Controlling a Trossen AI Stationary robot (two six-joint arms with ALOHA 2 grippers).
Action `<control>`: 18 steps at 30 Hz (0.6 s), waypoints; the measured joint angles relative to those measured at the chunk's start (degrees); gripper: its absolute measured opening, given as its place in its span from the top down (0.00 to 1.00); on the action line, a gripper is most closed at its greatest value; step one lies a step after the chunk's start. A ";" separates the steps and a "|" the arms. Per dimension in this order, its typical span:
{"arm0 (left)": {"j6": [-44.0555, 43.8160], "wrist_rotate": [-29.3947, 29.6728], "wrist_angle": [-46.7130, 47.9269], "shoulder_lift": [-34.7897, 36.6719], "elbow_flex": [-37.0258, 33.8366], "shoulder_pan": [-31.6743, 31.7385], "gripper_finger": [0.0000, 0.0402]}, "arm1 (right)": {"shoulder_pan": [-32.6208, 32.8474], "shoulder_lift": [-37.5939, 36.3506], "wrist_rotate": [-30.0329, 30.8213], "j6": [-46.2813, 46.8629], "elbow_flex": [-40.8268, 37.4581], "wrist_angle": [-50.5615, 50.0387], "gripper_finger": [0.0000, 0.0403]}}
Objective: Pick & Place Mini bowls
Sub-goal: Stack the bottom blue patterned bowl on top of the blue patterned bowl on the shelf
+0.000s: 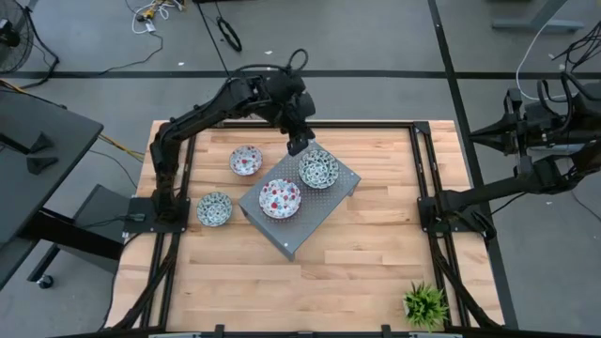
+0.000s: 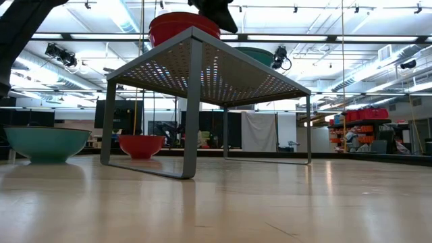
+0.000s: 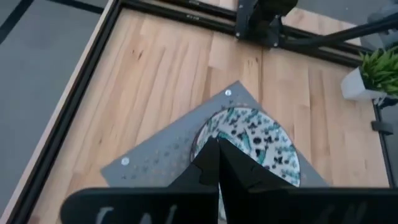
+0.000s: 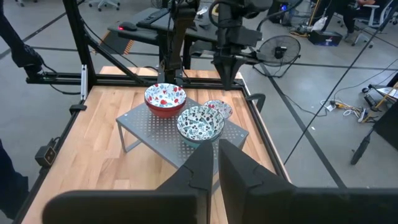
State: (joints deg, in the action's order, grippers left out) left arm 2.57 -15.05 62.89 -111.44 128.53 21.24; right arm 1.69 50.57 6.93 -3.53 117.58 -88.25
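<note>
**Mini bowls: two on riser, two awaiting transfer**

- Worktop (image 1: 376, 272): wooden, carrying all items.
- Perforated grey metal riser (image 1: 324, 208): mid-worktop; a red-patterned bowl (image 1: 280, 198) and a teal-patterned bowl (image 1: 317, 168) are seated on top.
- Left tool (image 1: 300, 143): fingers together, nothing held, poised just above the teal-patterned bowl; a placement is judged complete.
- Right tool (image 4: 216, 163): parked off the right edge, fingers nearly together, empty.
- Loose red bowl (image 1: 246, 160) and loose teal bowl (image 1: 214, 208): on the worktop left of the riser. Next required: opening and descent over one.

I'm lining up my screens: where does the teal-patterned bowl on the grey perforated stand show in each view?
High view: teal-patterned bowl on the stand's far corner, just below the left end effector.
Low view: only its teal side above the stand top.
Left wrist view: centre, behind the fingers.
Right wrist view: centre, nearest bowl.
Shared landmark: grey perforated stand.
</note>
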 joint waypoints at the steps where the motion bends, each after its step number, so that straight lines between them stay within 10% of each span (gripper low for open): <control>1: -0.20 -0.04 -0.39 0.00 -0.02 0.00 1.00 | 0.00 0.00 -0.01 0.00 0.00 0.00 0.93; 18: -0.07 -1.66 -8.10 0.04 -0.02 -1.58 1.00 | 0.00 -0.01 -0.01 0.00 -0.01 0.00 0.93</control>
State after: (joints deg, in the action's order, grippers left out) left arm 2.50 -16.71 54.79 -111.39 128.51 19.65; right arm 1.69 50.55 6.92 -3.53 117.57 -88.25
